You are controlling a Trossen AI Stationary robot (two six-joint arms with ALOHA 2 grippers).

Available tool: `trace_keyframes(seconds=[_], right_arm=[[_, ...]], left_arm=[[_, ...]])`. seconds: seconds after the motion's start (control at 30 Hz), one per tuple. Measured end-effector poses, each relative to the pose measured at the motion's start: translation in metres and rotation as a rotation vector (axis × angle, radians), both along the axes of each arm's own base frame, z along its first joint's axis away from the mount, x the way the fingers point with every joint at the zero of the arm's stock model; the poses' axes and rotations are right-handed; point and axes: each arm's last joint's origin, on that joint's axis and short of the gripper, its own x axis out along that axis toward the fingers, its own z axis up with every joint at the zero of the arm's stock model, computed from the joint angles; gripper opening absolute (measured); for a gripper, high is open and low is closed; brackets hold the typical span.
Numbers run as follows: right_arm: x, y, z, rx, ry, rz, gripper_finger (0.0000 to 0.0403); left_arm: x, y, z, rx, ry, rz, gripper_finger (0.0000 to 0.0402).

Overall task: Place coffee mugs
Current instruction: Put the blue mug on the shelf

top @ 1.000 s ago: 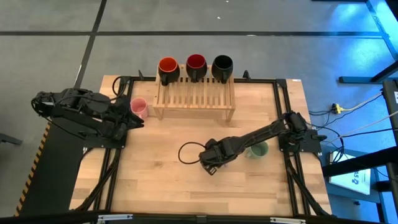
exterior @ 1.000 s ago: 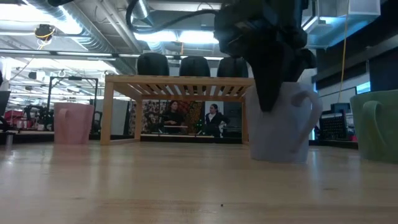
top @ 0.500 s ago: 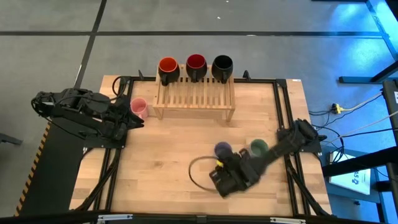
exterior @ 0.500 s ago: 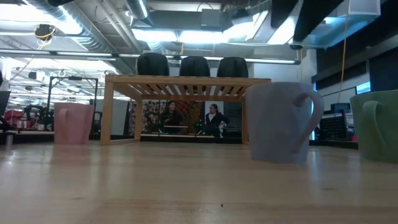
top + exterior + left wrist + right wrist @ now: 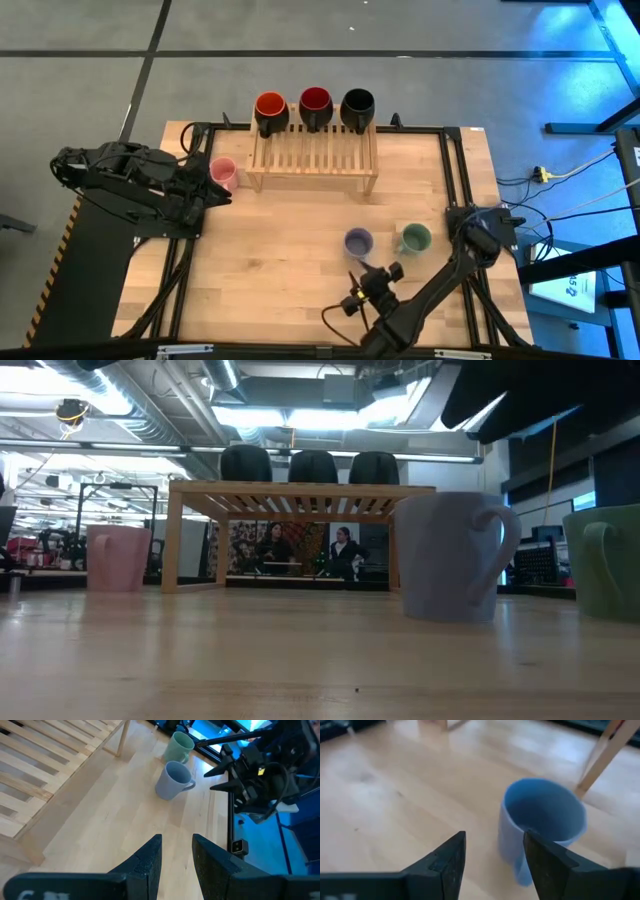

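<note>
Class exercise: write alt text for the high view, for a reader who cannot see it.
Orange, dark red and black mugs sit on a wooden rack; pink, lavender and green mugs stand on the table.

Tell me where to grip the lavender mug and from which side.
Grip the rim wall of the lavender mug from above, one finger inside. It stands upright, mouth open, free on the table. Avoid the side facing the green mug, which stands close. The right gripper, open, is nearest.
</note>
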Motion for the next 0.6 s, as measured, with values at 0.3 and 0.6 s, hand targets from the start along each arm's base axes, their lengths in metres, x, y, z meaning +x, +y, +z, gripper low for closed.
trace_keyframes(seconds=[0.3,0.6], right_arm=[[-0.020,0.009,-0.023,-0.063,-0.058,-0.066,0.0182],[-0.022,-0.002,-0.050,-0.056,-0.031,-0.092,0.0182]], left_arm=[[0.000,0.000,0.000,0.000,0.000,0.001,0.0102],[0.000,0.001,0.000,0.014,-0.002,0.024,0.0102]])
